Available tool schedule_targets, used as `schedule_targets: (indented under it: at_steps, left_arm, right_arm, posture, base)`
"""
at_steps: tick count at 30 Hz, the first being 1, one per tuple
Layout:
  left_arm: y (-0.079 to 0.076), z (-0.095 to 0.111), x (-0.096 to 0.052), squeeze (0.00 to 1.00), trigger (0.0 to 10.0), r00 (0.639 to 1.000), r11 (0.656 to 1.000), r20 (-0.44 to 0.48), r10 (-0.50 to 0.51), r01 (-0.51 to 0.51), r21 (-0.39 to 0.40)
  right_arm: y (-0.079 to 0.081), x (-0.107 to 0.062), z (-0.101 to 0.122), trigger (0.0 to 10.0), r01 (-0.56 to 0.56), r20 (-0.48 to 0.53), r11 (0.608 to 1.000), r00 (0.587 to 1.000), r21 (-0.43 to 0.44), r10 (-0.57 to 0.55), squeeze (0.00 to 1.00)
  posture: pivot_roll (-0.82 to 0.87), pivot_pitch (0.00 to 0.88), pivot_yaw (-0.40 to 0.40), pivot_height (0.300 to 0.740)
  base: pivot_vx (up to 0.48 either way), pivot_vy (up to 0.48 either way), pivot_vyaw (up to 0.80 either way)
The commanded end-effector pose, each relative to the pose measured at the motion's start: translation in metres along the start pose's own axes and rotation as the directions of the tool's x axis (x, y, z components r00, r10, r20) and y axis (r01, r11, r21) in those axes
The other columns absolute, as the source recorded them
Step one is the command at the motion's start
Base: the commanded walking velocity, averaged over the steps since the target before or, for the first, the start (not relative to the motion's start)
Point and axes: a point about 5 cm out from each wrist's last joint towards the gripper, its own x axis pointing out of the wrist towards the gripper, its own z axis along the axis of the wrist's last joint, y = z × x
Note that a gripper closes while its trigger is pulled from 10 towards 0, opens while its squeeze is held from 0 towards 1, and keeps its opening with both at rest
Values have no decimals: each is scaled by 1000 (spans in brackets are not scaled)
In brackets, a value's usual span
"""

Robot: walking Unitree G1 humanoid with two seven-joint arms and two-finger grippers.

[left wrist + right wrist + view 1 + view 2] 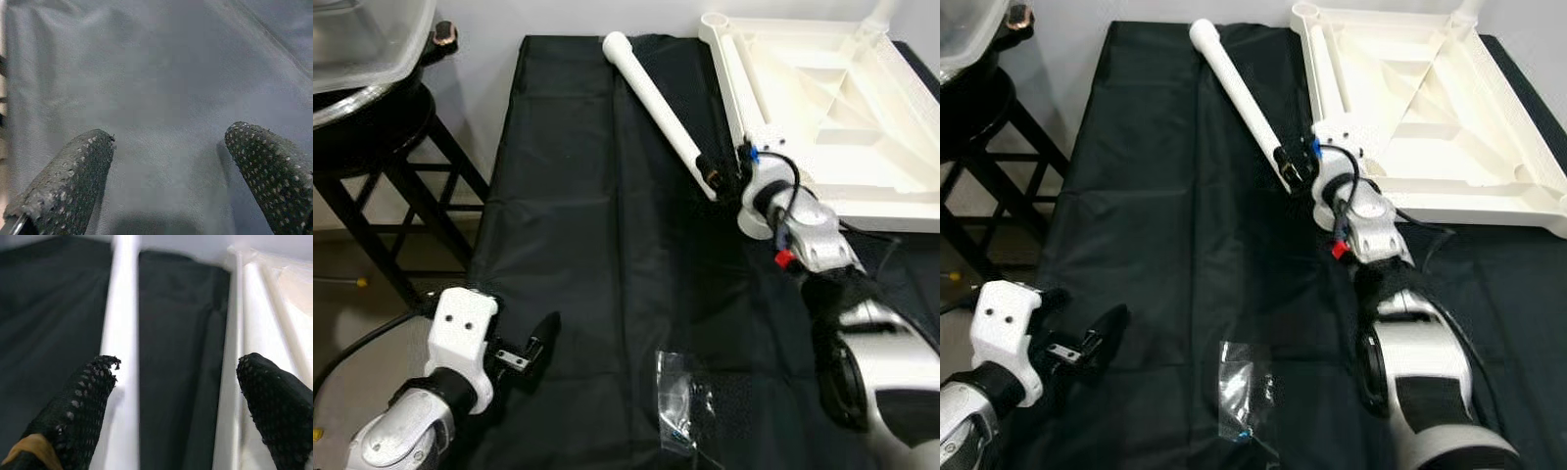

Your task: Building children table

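Right gripper [178, 396] spread open, one finger [80, 406] touching near end of white table leg [658, 110], other finger over edge of white tabletop [862, 191]. Leg lies diagonal on black cloth [578, 245], near end right, far end toward far left, just left of upside-down tabletop at far right. Left gripper [171, 171] open, hovering over bare cloth at near left. Clear plastic bag [683, 401] on cloth, near centre. Black stool [382, 166] off far left.

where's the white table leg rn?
The white table leg lies diagonally on the black cloth, just left of the upturned tabletop, its near end at the open right gripper.
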Motion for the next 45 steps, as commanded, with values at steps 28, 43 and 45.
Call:
schedule_targets:
  at_steps: [28, 43, 45]
  left_arm:
    - [-7, -2, -7, 0, 10000, 997, 999, -79, -23, 20, -37]
    - [-7, -2, -5, 0, 10000, 995, 999, -96, -20, 15, -51]
    - [-7, -3, -4, 0, 10000, 995, 999, -98, -20, 15, -51]
  right_arm:
    - [33, 21, 2, 10000, -14, -259, 979, 963, 206, 68, 0]
    - [33, 10, -25, 0, 48, -418, 938, 902, 343, 107, 0]
    - [33, 9, -26, 0, 45, -421, 939, 900, 340, 110, 0]
  posture:
    - [130, 402, -63, 740]
    - [127, 399, -72, 740]
    - [124, 400, -71, 740]
  base:
    - [0, 0, 0]
    - [0, 0, 0]
    - [0, 0, 0]
